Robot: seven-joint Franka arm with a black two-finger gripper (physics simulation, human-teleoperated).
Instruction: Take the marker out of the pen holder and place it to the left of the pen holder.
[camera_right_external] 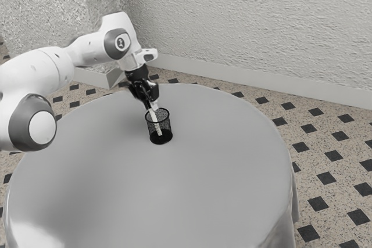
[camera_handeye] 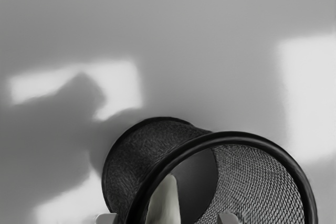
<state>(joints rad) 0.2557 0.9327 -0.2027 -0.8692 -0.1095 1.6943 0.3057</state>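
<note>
My hand (camera_right_external: 152, 107) is partly open at the pen holder (camera_handeye: 148, 160), nothing gripped, tips apart with marker (camera_handeye: 164, 203) between. Marker's inside the holder, tilted; holder upright on table (camera_right_external: 157, 196).

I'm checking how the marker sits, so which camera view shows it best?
The exterior view: it shows the pale marker lengthwise, slanting down inside the mesh pen holder. The wrist view, looking into the holder's mouth, shows one end of it, cut off by the lower edge.
</note>
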